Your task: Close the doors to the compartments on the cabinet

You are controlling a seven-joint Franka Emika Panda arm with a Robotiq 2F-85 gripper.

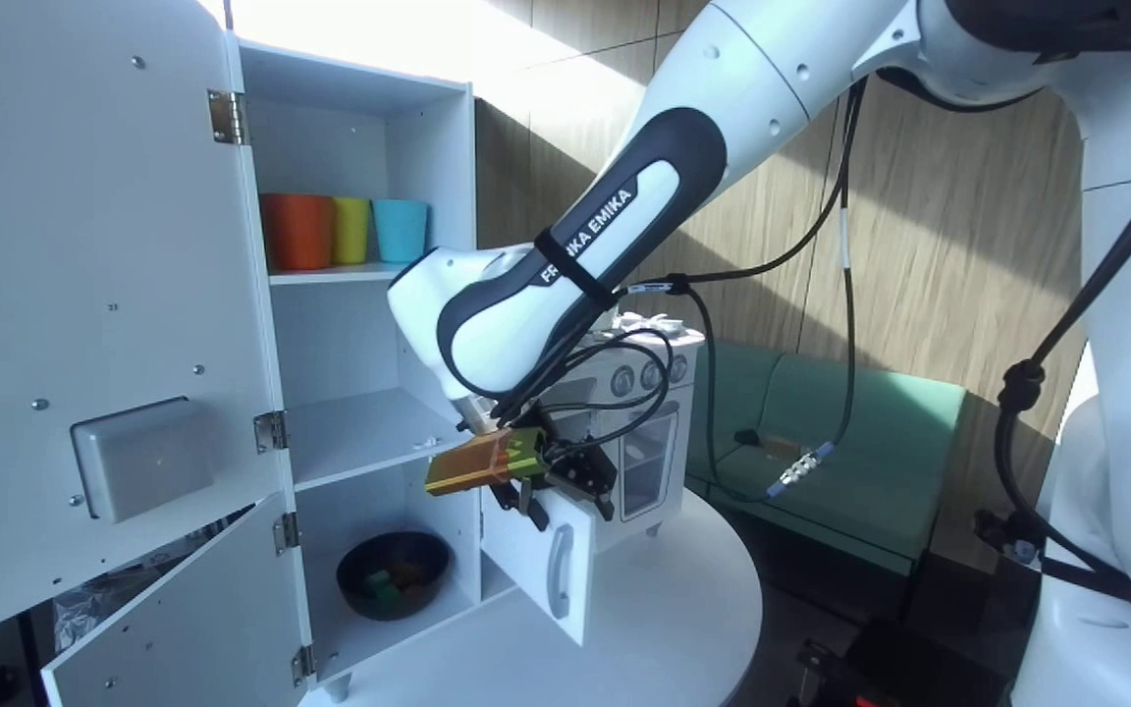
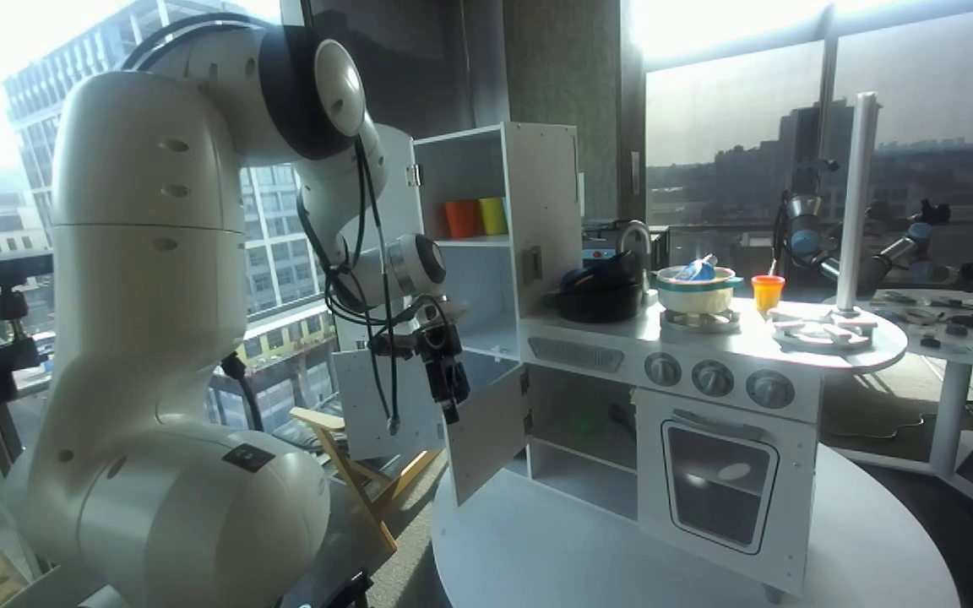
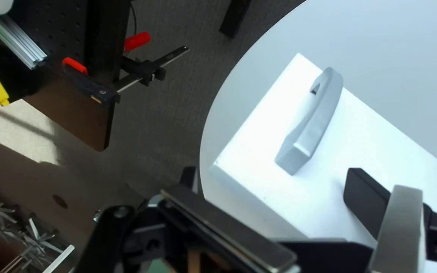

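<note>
The white cabinet point(image 1: 359, 59) has its doors standing open. The tall door point(image 1: 104, 295) with the grey insert and the lower door point(image 1: 202, 609) swing out from the left of its compartments point(image 1: 340, 344). A small door point(image 1: 516, 540) with a grey handle point(image 1: 560, 571) stands open near the middle; it also shows in an exterior view point(image 2: 486, 439) beside an open compartment point(image 2: 579, 477). My gripper point(image 1: 573, 511) is at this door's top edge. In the wrist view my gripper point(image 3: 275, 184) is open, one finger over the handle side, one beyond the edge. Contact is unclear.
Coloured cups point(image 1: 300, 231) stand on the upper shelf and a dark bowl point(image 1: 394, 575) sits in the bottom compartment. A white toy oven point(image 2: 723, 481) adjoins the cabinet on the round white table point(image 2: 537, 557). Cables point(image 1: 664, 393) loop beside my wrist.
</note>
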